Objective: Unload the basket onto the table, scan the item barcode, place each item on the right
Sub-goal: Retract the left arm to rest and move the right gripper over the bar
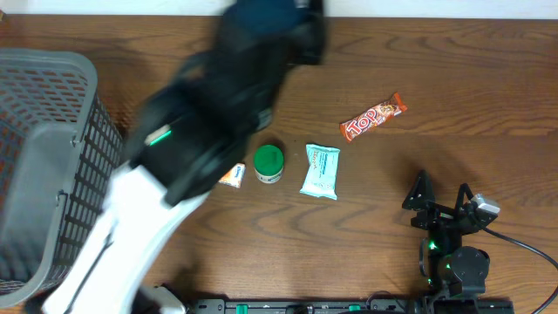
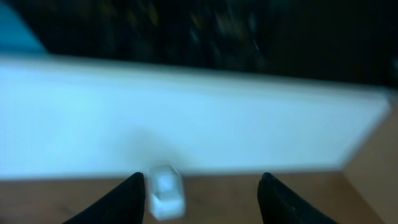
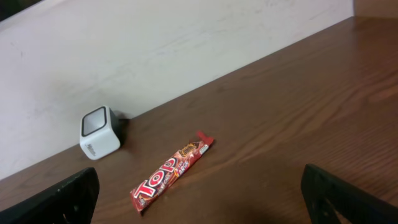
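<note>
We read "Top" in white letters on the red candy bar wrapper [image 3: 172,169]; print on the light blue packet [image 1: 320,171] is illegible to us.

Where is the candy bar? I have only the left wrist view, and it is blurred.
Observer: The candy bar lies unheld on the right half of the table.
Operator: Is the right gripper free?
Observer: Yes, the right gripper is open and empty, short of the bar.
Operator: And the scanner?
Observer: The scanner stands against the wall, apart from the bar.
</note>
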Robot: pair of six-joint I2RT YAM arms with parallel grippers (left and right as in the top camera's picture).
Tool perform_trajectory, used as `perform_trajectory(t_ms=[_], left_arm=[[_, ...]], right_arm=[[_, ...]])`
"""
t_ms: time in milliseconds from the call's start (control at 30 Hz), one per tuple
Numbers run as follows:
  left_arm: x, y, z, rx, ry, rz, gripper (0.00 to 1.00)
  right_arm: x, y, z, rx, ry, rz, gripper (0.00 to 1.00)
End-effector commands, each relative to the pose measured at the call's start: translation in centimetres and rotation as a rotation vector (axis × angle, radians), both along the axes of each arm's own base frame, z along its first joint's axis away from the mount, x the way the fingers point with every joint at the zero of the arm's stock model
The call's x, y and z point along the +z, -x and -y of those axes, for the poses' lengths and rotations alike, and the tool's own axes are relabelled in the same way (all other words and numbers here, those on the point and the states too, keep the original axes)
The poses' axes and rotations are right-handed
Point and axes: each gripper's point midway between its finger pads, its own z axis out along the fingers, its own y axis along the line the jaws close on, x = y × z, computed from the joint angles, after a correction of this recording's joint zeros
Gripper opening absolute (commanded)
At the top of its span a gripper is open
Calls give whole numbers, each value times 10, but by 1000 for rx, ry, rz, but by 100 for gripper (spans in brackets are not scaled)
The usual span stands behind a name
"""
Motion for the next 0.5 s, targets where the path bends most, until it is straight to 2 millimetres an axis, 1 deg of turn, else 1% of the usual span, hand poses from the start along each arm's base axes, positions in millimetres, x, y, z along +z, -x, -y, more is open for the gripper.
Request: perform_trajectory(t_ms=[0, 33, 100, 167, 233, 300, 367, 400, 433, 467], left_arm=[[25, 7, -63, 230, -206, 100, 59], [34, 14, -77, 269, -232, 122, 59], [45, 26, -97, 330, -283, 147, 59], [60, 39, -114, 376, -256, 178, 60], [68, 53, -127, 395, -237, 193, 60], [73, 67, -139, 397, -227, 200, 64], [77, 84, -153, 400, -210, 211, 65], [79, 93, -160, 402, -194, 217, 51], [80, 100, -167, 404, -176, 223, 40], [81, 110, -174, 407, -152, 231, 26]], right_arm=[[-1, 0, 1, -5, 3, -2, 99], [-1, 0, 1, -5, 4, -3, 99], [-1, 0, 1, -5, 4, -3, 99], [-1, 0, 1, -5, 4, -3, 99], [-1, 0, 1, -5, 3, -2, 99], [-1, 0, 1, -5, 4, -3, 99], [-1, 0, 1, -5, 4, -3, 99], [-1, 0, 1, -5, 4, -3, 99], [-1, 0, 1, -5, 3, -2, 99], [-1, 0, 1, -5, 4, -3, 99]])
